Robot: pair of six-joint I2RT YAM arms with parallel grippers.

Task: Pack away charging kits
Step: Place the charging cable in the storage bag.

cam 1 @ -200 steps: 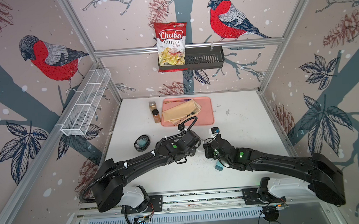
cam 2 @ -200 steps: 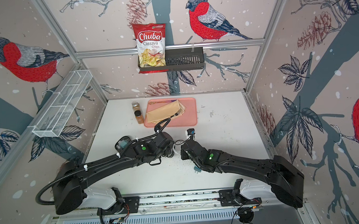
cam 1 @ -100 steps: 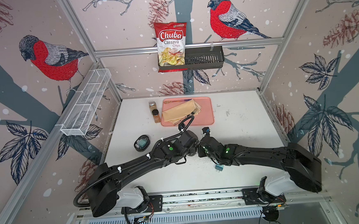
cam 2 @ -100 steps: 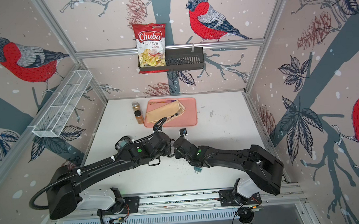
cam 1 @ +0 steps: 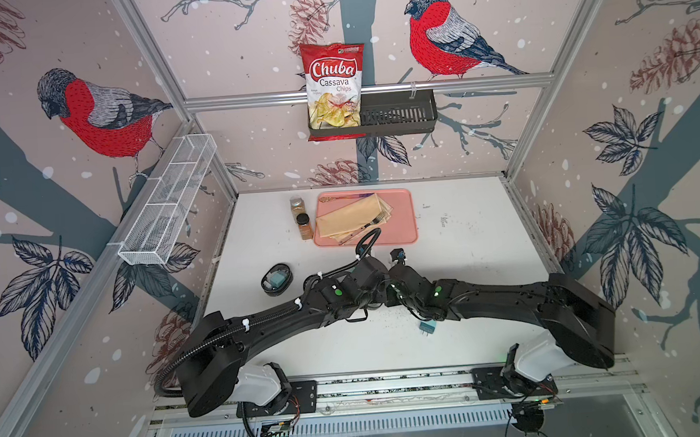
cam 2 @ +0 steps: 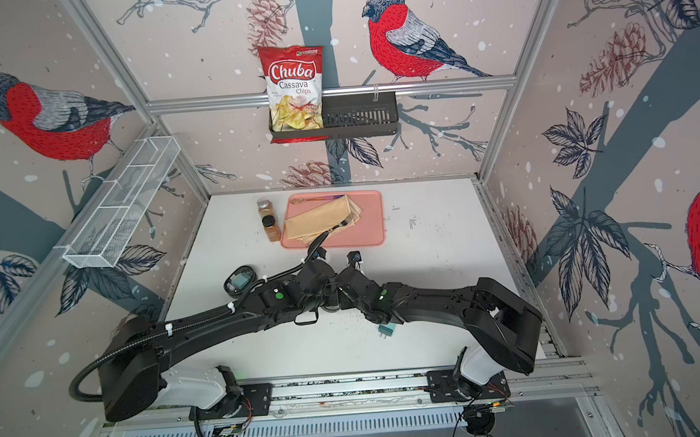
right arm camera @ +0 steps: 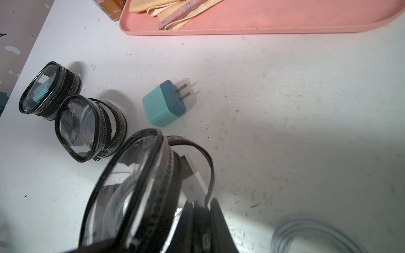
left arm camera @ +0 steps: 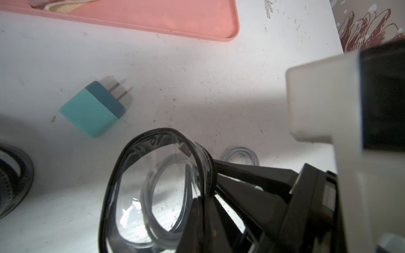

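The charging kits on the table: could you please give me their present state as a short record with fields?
held case: black oval clear-lidded case, unzipped, with the plug end of a coiled white cable inside
left fingers: shut on the held case's edge
right fingers: at its open side; grip unclear
packed case: holds a teal adapter
third case: beside the packed case; contents unclear
loose adapters: teal cube plug adapter near the cases; second adapter beside the right arm
loose cable: coiled, white, on the white table
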